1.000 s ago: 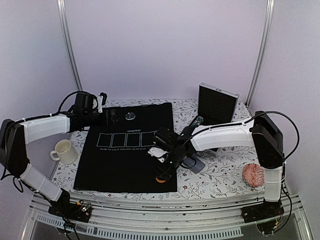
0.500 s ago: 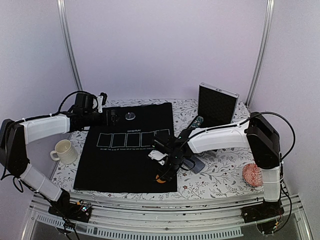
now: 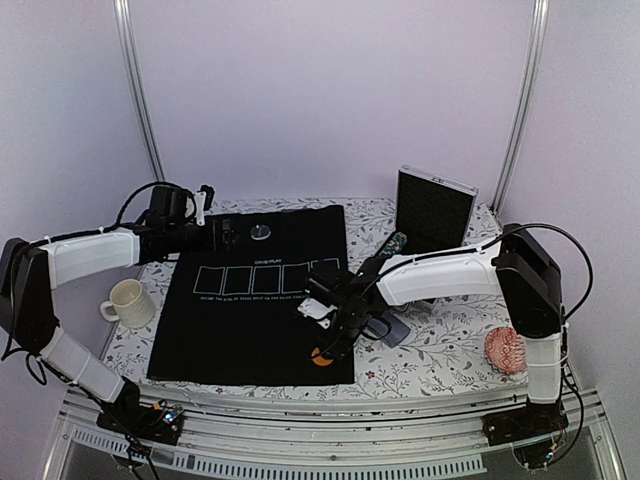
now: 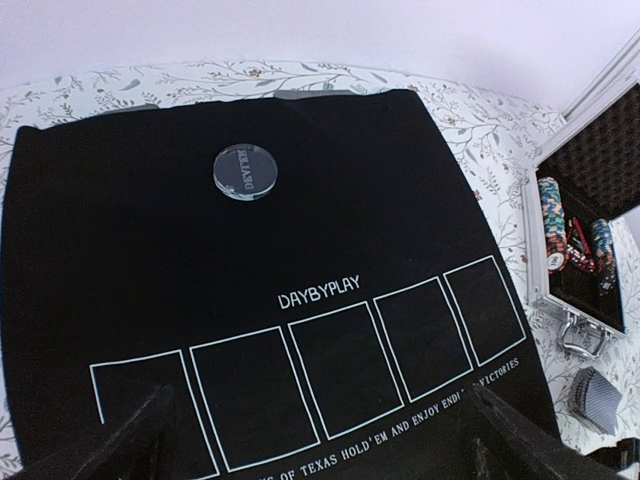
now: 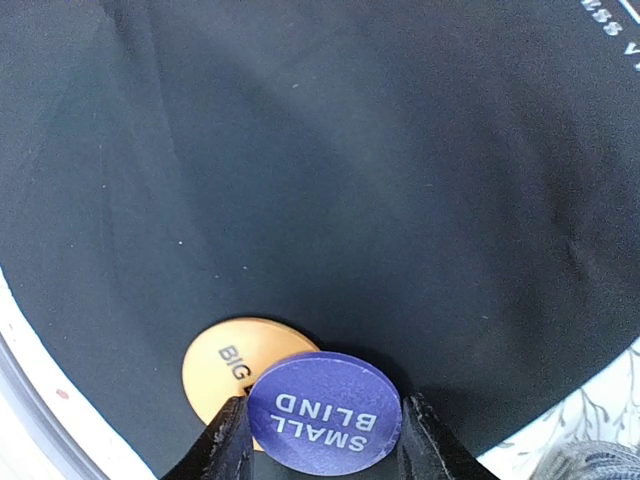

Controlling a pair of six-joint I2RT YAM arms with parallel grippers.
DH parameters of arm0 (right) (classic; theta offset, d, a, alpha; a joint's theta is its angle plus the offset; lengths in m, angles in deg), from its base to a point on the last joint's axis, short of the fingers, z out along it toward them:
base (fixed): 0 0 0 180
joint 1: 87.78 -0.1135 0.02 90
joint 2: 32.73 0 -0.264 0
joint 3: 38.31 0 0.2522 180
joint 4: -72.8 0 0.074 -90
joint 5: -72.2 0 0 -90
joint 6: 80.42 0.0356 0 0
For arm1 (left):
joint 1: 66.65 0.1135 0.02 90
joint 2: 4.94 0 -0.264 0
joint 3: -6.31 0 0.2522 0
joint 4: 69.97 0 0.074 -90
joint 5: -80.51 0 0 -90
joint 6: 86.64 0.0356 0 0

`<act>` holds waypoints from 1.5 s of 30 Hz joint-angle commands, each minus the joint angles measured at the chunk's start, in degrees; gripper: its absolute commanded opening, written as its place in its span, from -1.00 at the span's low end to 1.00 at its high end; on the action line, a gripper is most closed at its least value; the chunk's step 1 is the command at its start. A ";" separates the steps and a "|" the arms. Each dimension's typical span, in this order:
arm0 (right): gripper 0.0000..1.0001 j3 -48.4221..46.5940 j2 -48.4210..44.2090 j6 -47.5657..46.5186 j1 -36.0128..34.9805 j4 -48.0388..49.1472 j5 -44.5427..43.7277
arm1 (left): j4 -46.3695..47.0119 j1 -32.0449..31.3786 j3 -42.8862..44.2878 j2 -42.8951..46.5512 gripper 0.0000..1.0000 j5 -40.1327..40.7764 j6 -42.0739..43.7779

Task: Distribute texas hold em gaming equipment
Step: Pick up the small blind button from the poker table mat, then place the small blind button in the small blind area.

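My right gripper (image 5: 323,440) is shut on a purple "SMALL BLIND" disc (image 5: 325,405), held by its edges just above the black mat (image 5: 300,150). An orange "BIG" disc (image 5: 222,362) lies flat on the mat, partly under the purple one; it also shows in the top view (image 3: 322,358) near the mat's front edge. My left gripper (image 4: 320,460) is open and empty over the mat's far left part. A silver disc (image 4: 244,172) lies on the mat beyond it. A blue-grey card deck (image 4: 597,396) lies right of the mat. Poker chips (image 4: 558,225) sit in the open case.
The open metal case (image 3: 432,208) stands at the back right. A cream mug (image 3: 127,302) stands left of the mat. A red patterned disc (image 3: 507,350) lies at the far right. The mat (image 3: 230,320) carries several outlined card boxes.
My right gripper has moved a little left and toward the front edge with the purple disc, close over the orange disc. The left arm has not moved.
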 commanded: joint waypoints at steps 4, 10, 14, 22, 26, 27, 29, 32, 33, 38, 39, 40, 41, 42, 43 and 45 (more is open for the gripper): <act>-0.28 -0.06 -6.33 1.55 2.61 0.50 -1.72 | -0.46 -0.17 0.58 1.55 0.97 0.54 0.58; -0.29 -0.56 -5.16 3.22 5.53 -0.86 -4.30 | -0.54 -0.24 0.32 2.14 0.97 0.81 0.58; -0.29 -3.00 -2.34 4.36 6.10 -2.58 -7.65 | -0.56 -0.21 0.06 2.38 0.97 0.64 0.36; -0.31 -3.79 0.40 4.06 5.63 -2.24 -5.53 | -0.69 -0.19 0.05 2.59 0.97 0.72 0.50; -0.31 -3.78 0.35 4.69 5.52 -2.36 -5.07 | -0.71 -0.18 0.19 2.49 0.97 0.90 0.58; -0.30 -3.79 0.05 4.60 5.47 -2.18 -4.77 | -0.73 -0.18 0.25 2.45 0.97 0.78 0.58; -0.28 -3.62 -0.87 3.78 5.01 -1.42 -3.89 | -0.72 -0.18 0.32 2.30 0.97 0.50 0.51; -0.16 -3.41 -1.81 0.76 3.18 0.42 -1.15 | -0.73 -0.17 0.38 2.42 0.97 0.54 0.48; -0.10 -3.42 -1.58 -0.15 2.59 0.99 0.40 | -0.73 -0.17 0.38 2.53 0.97 0.54 0.41; 0.04 -4.98 2.89 0.50 1.71 -0.91 -0.98 | -0.82 -0.18 0.23 2.91 0.97 0.52 0.41; 0.06 -5.09 3.40 0.96 1.71 -1.12 -1.68 | -0.82 -0.23 0.18 2.96 0.97 0.54 0.41; 0.08 -5.14 3.65 1.12 1.63 -1.09 -2.23 | -0.89 -0.24 0.15 3.04 0.97 0.50 0.41; 0.08 -5.11 3.84 1.27 1.60 -1.03 -2.53 | -0.95 -0.21 0.14 3.00 0.97 0.50 0.41; 0.08 -5.03 4.06 1.43 1.54 -1.00 -2.66 | -0.99 -0.18 0.14 3.02 0.97 0.54 0.41; 0.08 -5.02 4.25 1.52 1.54 -1.12 -2.89 | -1.00 -0.17 0.14 3.00 0.97 0.54 0.41; 0.08 -5.08 4.39 1.71 1.44 -1.54 -3.65 | -0.99 -0.18 0.08 3.12 0.97 0.41 0.36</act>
